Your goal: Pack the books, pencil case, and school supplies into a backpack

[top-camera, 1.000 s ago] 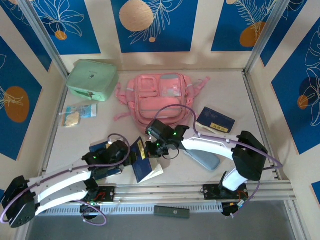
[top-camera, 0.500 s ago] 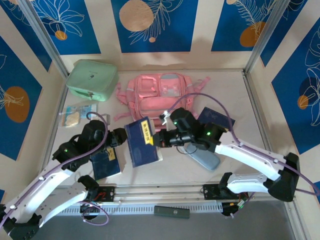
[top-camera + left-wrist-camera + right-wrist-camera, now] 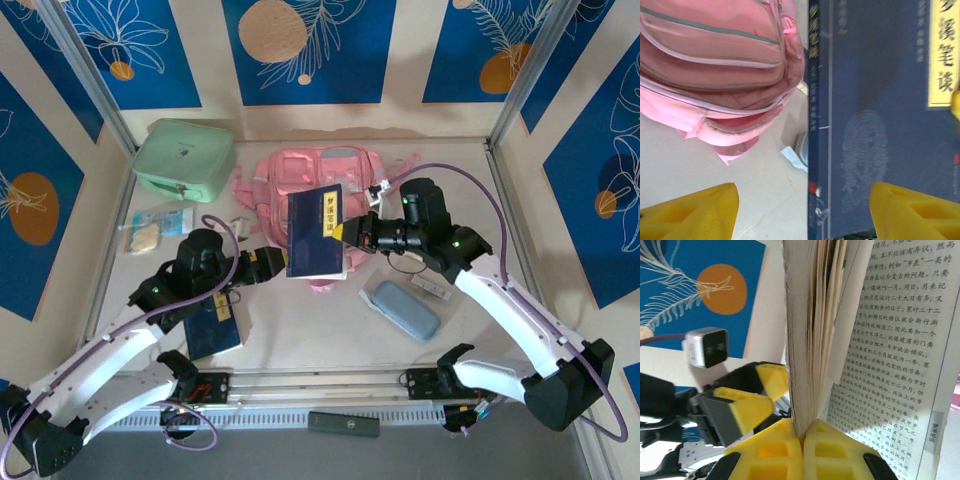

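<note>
Right pincer (image 3: 345,232), pinching the book (image 3: 314,230), is raising it over the backpack (image 3: 272,185); left pincer (image 3: 275,262) is spreading wider, apart from the book.

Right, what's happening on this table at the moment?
The right gripper is shut on a navy book, pinching its pages and holding it in the air over the near end of the pink backpack. The left gripper is open beside the book's edge, gripping nothing. A second book and the grey-blue pencil case lie on the table, not yet packed.

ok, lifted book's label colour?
Yellow label on the book, dark characters; best in left wrist view.
</note>
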{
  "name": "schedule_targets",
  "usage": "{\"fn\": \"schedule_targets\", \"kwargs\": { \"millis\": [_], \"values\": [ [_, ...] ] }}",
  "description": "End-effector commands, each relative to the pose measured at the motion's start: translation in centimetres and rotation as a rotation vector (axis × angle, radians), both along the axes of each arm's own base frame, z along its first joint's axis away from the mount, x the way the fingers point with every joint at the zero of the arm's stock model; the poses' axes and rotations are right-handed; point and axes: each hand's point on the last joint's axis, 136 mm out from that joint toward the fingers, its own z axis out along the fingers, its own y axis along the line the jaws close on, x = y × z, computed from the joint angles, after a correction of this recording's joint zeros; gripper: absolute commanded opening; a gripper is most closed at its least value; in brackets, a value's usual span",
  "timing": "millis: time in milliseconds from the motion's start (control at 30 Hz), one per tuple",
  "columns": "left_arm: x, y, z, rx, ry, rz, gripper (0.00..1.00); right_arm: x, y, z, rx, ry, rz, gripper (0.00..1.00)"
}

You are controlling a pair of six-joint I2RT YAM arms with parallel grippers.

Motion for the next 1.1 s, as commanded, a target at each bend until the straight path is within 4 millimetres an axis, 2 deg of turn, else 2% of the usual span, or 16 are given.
{"fn": "schedule_targets", "kwargs": {
  "millis": [0,233,400,667,733,833,967,1067],
  "values": [
    [0.2,-1.8,3.0,-0.121,-0.062,-0.046,0.70,-0.9,0.8,2.3,0.109,-0.045,0.095,0.00],
    [0.5,-3.9,4.5,-0.214,-0.088,-0.086,0.61,0.1,1.0,1.2,0.149,0.006,0.102,0.00],
    [0.5,-4.5,5.2,-0.224,-0.103,-0.100,0.50,0.8,0.4,0.1,0.130,0.021,0.076,0.00],
    [0.6,-5.0,5.2,-0.237,-0.102,-0.108,0.23,1.5,0.1,-1.3,0.096,0.031,0.074,0.00],
    [0.7,-4.9,5.2,-0.232,-0.108,-0.101,0.13,1.5,0.1,-1.7,0.091,0.030,0.079,0.02],
    [0.9,-4.9,5.8,-0.243,-0.115,-0.096,0.00,1.2,-0.2,-2.1,0.075,0.036,0.080,0.19],
    [1.2,-5.3,7.4,-0.291,-0.138,-0.098,0.00,0.7,-1.1,-3.7,0.046,0.083,0.055,0.57],
    [1.3,-6.0,8.9,-0.352,-0.146,-0.114,0.00,-0.4,-0.8,-3.9,0.077,0.116,0.104,0.75]
  ]
}}
